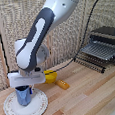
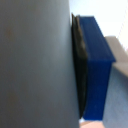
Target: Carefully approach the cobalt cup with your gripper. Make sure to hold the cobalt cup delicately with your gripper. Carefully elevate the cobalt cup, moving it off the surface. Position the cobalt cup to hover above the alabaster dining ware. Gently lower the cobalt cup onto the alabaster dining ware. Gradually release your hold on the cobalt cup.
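Note:
The cobalt cup is a small blue mug. It stands upright on or just above the middle of the alabaster dining ware, a large white plate with a patterned rim at the exterior view's lower left. My gripper comes straight down on the cup, its pale block directly above it, and its fingers are closed on the cup's upper part. The cup's rim is hidden by the gripper. In the wrist view a dark blue fingertip with a black pad lies against a blurred grey surface.
A yellow bowl sits behind the plate, partly hidden by the gripper block. A small orange-yellow object lies on the wooden table beside it. A dark wire rack with a black box stands at the exterior view's right.

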Controlling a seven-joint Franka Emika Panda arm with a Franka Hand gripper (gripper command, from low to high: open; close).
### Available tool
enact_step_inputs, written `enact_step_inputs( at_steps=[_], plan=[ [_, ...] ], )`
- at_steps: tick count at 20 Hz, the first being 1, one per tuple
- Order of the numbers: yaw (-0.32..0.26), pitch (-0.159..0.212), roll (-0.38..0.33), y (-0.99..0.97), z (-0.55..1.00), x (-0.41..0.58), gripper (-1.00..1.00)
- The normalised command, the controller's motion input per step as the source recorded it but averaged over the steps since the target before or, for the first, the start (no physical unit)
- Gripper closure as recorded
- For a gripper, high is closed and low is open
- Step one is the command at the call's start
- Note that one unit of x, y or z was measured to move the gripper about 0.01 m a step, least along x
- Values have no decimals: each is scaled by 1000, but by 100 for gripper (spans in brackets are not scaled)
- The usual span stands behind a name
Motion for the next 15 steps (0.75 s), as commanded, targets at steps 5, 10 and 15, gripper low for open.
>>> enact_step_inputs(
  at_steps=[5, 10, 15],
  plan=[
    [-3, 78, 12, 9, 141, 19, -100],
    [54, 10, 25, -85, 631, 24, -100],
    [243, 0, 0, -91, 508, 32, -100]
  ],
)
